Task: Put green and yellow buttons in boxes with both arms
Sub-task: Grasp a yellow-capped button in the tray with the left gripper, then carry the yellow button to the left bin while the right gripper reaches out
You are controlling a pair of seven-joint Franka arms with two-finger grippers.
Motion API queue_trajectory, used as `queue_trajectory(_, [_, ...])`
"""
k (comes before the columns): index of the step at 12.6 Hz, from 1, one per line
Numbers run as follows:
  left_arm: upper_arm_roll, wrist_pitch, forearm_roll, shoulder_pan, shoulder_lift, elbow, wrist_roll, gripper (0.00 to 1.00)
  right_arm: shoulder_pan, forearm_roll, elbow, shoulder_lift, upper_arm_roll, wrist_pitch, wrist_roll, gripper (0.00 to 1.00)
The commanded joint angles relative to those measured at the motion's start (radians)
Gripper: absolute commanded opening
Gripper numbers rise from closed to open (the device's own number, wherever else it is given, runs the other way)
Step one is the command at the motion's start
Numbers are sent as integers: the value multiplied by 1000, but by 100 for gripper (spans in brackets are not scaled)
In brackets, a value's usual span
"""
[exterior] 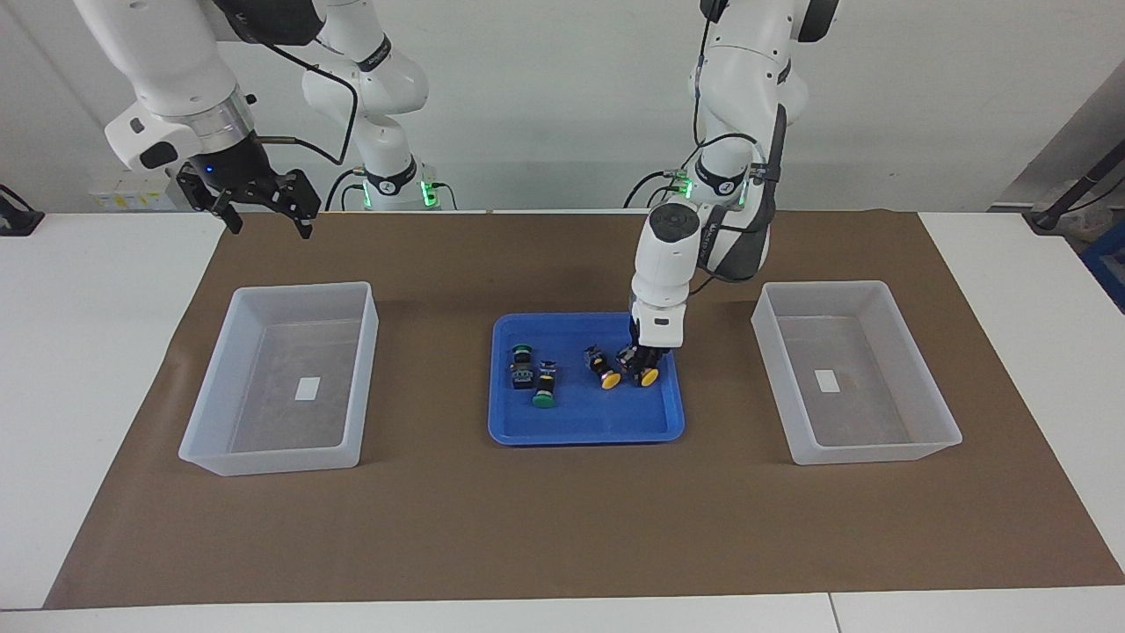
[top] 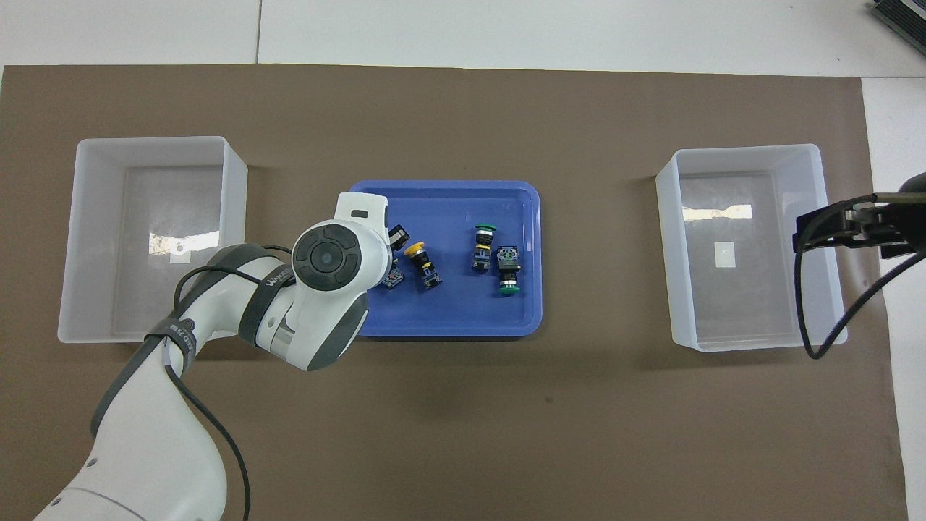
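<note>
Shallow blue plastic tray (exterior: 518,432) carries four push-button switches: two green-capped (exterior: 542,398), two yellow-capped, one (exterior: 648,375) clamped by the left gripper (exterior: 642,362). Right gripper (exterior: 264,207) waits with fingers spread, holding nothing, above the desk's corner beside one of two translucent whitish bins (exterior: 220,457).

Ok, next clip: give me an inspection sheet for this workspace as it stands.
Surface: brown paper mat on white table.
Job's things: two green-capped and two yellow-capped push-button switches in shallow blue plastic tray; both translucent plastic bins hold only white labels.
Clutter: black ridged object at the table's far right.
Grippers: left pincer shut on the yellow switch at the tray's edge; right pincer open, waiting raised.
Cables: black leads along both arms.
Surroundings: plain grey wall.
</note>
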Motion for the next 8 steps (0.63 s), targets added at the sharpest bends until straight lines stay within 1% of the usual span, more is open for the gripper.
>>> queue_trajectory(1, [10, -111, 24, 8, 20, 118, -9, 0, -2, 16, -12, -10, -3, 4, 4, 100])
queue_trajectory(4, [14, -175, 27, 65, -17, 170, 60, 0, 9, 16, -11, -12, -1, 3, 1, 100])
queue_trajectory(6, [6, -273, 21, 117, -40, 221, 166, 0, 7, 16, -12, -12, -1, 2, -1, 100])
queue_trajectory(7, [3, -306, 13, 141, -49, 235, 221, 0, 10, 18, -15, -12, 1, 15, 5, 100])
queue_trajectory(8, [3, -327, 7, 158, -61, 237, 270, 0, 24, 21, -27, -13, 2, 51, 15, 100])
